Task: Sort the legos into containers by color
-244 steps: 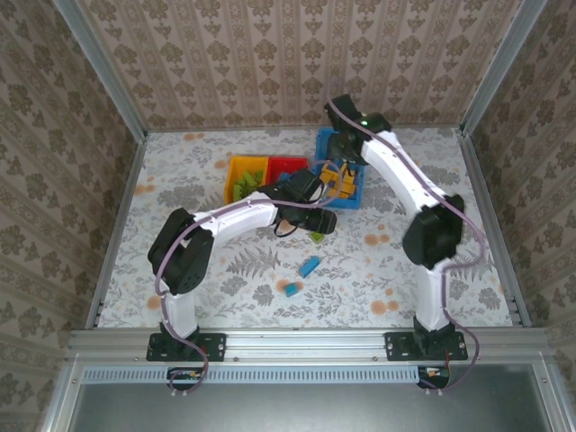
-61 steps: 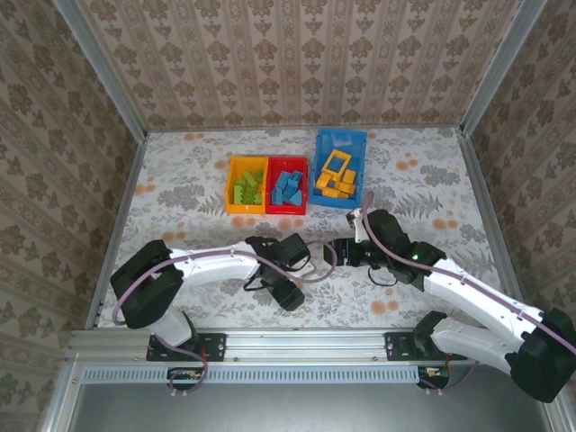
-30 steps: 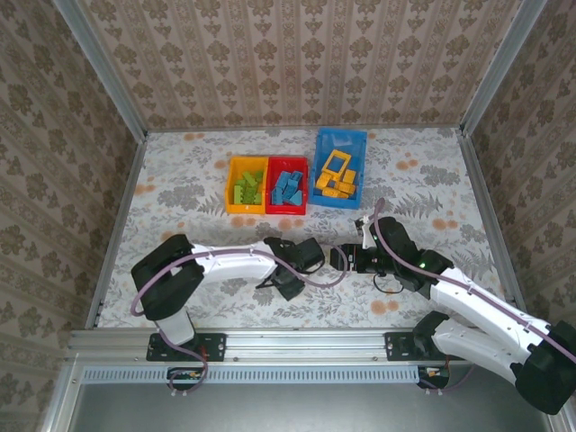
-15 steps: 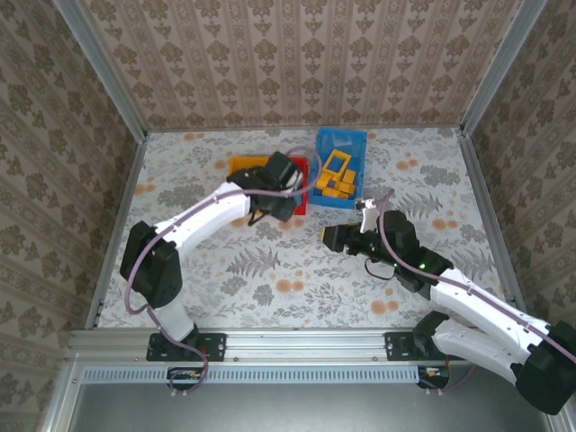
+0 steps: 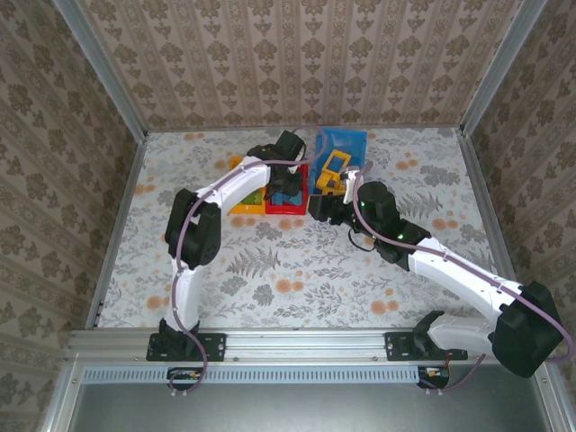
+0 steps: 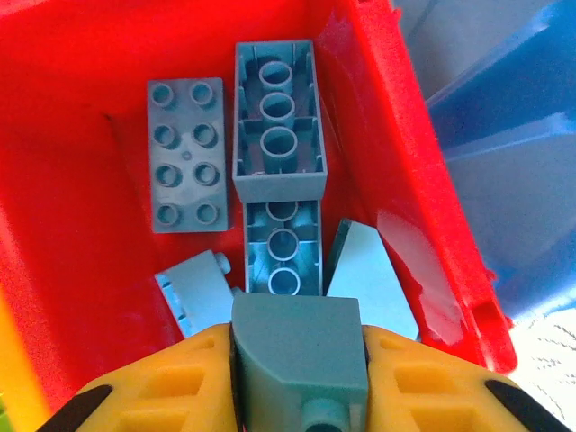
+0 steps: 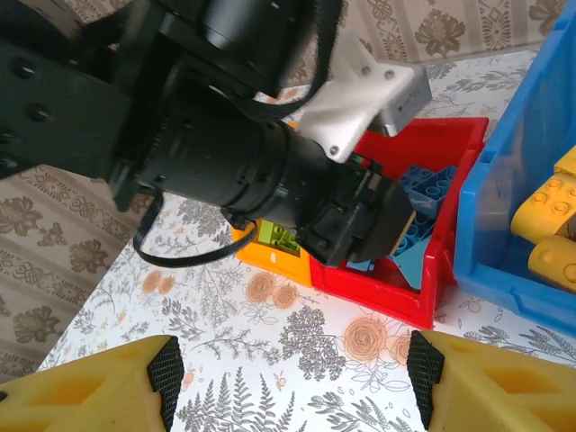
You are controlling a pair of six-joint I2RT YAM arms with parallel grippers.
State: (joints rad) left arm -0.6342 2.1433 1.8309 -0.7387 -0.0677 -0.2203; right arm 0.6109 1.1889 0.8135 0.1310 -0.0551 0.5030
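My left gripper (image 6: 299, 362) is shut on a blue curved brick (image 6: 297, 346) and hangs just over the red bin (image 6: 382, 144), which holds several blue bricks (image 6: 187, 153). From above, the left gripper (image 5: 288, 184) sits over the red bin (image 5: 286, 210), between the yellow-orange bin (image 5: 236, 205) and the larger blue bin (image 5: 346, 137). My right gripper (image 7: 295, 367) is open and empty above the table, just in front of the red bin (image 7: 396, 292). Green bricks (image 7: 281, 236) lie in the yellow-orange bin (image 7: 279, 263), and yellow bricks (image 7: 553, 225) in the blue bin (image 7: 490, 225).
The left arm's black wrist (image 7: 270, 171) hangs close ahead of the right gripper (image 5: 322, 209). The flower-patterned table (image 5: 297, 270) is walled by papered panels with metal rails at the sides and the near edge.
The left arm has swung from the near middle of the table up to the red bin, carrying the blue brick. The right gripper has moved forward toward the bins, still open.
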